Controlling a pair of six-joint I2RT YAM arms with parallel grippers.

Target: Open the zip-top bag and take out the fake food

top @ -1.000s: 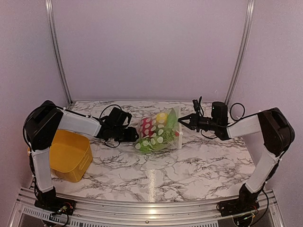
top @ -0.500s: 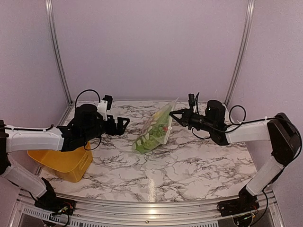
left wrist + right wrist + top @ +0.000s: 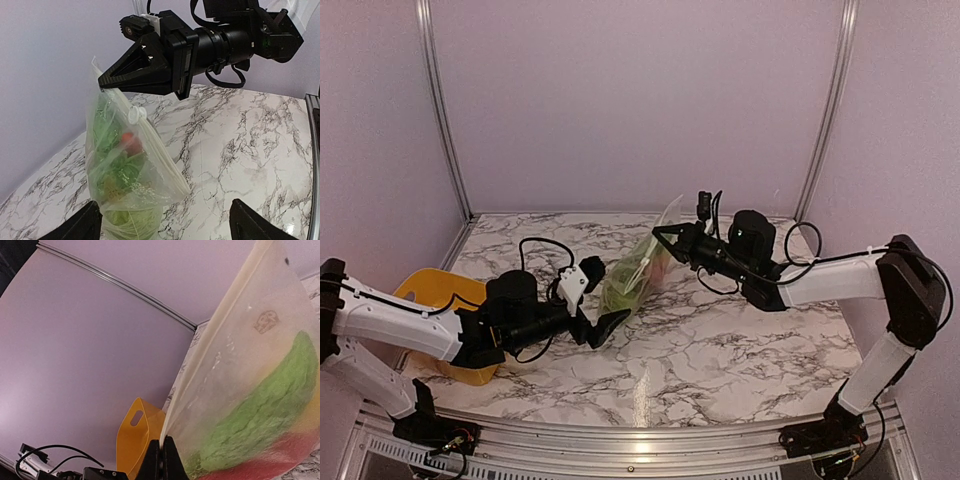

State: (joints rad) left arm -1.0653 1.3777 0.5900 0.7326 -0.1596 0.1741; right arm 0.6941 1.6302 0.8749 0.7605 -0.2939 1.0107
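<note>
The right tool (image 3: 657, 232) pinches the zip-top bag (image 3: 638, 272) by its top corner, upright over the bench (image 3: 740, 340), fake food (image 3: 120, 170) inside. The left tool (image 3: 603, 297) gapes wide just beside it. The yellow basket (image 3: 420, 290) sits at the left edge.

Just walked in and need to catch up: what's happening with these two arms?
The right gripper is pinched shut on the top corner of the zip-top bag, holding it up so it hangs. The fake food is inside it. The left gripper is open, raised beside the bag, gripping nothing.
</note>
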